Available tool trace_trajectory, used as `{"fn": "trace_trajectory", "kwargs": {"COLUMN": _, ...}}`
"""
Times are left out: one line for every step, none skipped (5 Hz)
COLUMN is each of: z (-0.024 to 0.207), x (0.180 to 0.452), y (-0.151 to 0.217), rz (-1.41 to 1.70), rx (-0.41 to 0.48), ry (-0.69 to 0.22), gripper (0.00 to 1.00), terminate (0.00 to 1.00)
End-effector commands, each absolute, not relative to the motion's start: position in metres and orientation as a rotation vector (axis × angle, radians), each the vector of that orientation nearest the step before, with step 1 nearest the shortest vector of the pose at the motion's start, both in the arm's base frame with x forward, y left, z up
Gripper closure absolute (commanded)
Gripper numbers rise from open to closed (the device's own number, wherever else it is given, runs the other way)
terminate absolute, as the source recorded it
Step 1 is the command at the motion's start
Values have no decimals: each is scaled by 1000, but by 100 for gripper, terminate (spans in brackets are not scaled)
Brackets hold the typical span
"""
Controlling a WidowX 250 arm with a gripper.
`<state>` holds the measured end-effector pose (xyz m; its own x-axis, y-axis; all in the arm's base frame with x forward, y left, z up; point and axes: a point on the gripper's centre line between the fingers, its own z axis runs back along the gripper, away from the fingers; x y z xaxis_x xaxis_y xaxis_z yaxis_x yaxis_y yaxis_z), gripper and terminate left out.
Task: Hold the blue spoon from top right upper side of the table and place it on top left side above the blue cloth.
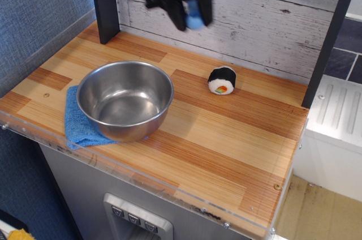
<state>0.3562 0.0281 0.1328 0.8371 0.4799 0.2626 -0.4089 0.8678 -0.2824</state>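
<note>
Blurred claw point(193, 15), raised above the table point(226, 132), apparently grips the blue spoon point(195, 18).

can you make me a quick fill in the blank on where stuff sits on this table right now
1. The steel bowl sits partly on the blue ____.
2. The sushi roll toy lies to the ____ of the bowl in the picture.
3. The gripper carries the blue spoon ____ the table.

Missing words: cloth; right; above
</note>
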Motion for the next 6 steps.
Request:
{"fn": "trace_trajectory", "kwargs": {"z": 151, "x": 351, "y": 86, "rz": 495, "rx": -182, "ry": -366, "gripper": 100, "terminate": 0}}
{"fn": "trace_trajectory", "kwargs": {"z": 140, "x": 344, "y": 108, "rz": 489, "rx": -145, "ry": -351, "gripper": 100, "terminate": 0}}
{"fn": "trace_trajectory", "kwargs": {"z": 130, "x": 340, "y": 124, "rz": 473, "rx": -103, "ry": -339, "gripper": 100, "terminate": 0}}
{"fn": "trace_trajectory", "kwargs": {"z": 111, "x": 337, "y": 134, "rz": 472, "rx": -87, "ry": -309, "gripper": 100, "terminate": 0}}
{"fn": "trace_trajectory", "kwargs": {"z": 91, "x": 336, "y": 143, "rz": 478, "rx": -62, "ry": -272, "gripper": 100, "terminate": 0}}
{"fn": "trace_trajectory", "kwargs": {"z": 73, "x": 334, "y": 156, "rz": 501, "rx": -39, "ry": -254, "gripper": 100, "terminate": 0}}
